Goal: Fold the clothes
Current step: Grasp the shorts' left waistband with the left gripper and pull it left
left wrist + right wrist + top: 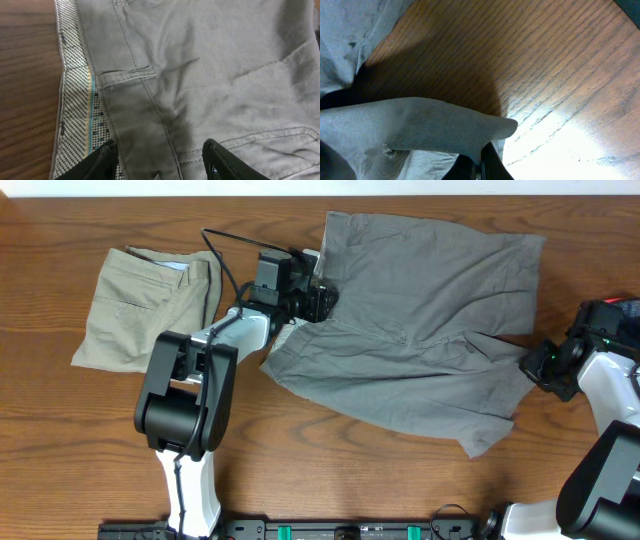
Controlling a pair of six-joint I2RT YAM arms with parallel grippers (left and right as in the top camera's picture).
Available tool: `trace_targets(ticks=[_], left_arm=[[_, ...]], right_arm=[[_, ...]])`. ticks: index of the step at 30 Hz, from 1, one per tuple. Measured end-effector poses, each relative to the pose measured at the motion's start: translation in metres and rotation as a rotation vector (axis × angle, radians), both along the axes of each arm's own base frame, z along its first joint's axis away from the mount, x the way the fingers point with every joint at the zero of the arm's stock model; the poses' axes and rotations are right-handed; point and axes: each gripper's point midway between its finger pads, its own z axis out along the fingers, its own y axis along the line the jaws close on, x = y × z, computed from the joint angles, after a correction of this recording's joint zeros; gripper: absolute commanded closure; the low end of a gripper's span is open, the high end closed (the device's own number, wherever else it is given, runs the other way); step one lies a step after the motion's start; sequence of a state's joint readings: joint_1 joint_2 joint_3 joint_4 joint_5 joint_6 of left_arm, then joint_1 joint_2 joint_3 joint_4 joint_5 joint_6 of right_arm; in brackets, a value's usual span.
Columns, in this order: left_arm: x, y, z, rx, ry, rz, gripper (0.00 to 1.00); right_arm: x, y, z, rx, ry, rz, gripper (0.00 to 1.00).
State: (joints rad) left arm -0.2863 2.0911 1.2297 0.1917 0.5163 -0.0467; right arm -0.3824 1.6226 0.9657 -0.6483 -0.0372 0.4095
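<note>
The grey shorts (420, 320) lie spread and wrinkled across the middle and right of the table. My left gripper (325, 300) is open, its fingers (160, 160) straddling the grey cloth beside the pale patterned waistband lining (77, 115) at the shorts' left edge. My right gripper (535, 363) is shut on a fold of the grey shorts (410, 130) at their right edge, and the cloth is lifted a little off the wood.
A pair of beige shorts (145, 305) lies folded at the far left. Bare wooden table (330, 460) lies in front of the grey shorts. Bare wood (560, 75) also shows in the right wrist view.
</note>
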Motion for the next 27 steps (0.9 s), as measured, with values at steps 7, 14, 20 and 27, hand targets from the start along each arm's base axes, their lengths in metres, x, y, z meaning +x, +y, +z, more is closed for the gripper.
trace_targets(ticks=[7, 14, 20, 27], left_arm=[[0.004, 0.004, -0.007, 0.022, -0.003, 0.023, 0.44], [0.007, 0.006, -0.024, 0.035, 0.004, 0.041, 0.46], [0.007, 0.004, -0.023, 0.017, 0.011, 0.040, 0.69], [0.011, -0.004, -0.010, -0.025, 0.008, 0.009, 0.94]], right_arm=[[-0.002, 0.001, -0.001, 0.003, 0.009, 0.003, 0.99], [-0.003, 0.001, -0.001, 0.003, 0.012, 0.009, 0.99], [-0.003, 0.001, -0.001, 0.003, 0.012, 0.009, 0.98], [-0.003, 0.001, -0.001, 0.002, 0.013, 0.011, 0.98]])
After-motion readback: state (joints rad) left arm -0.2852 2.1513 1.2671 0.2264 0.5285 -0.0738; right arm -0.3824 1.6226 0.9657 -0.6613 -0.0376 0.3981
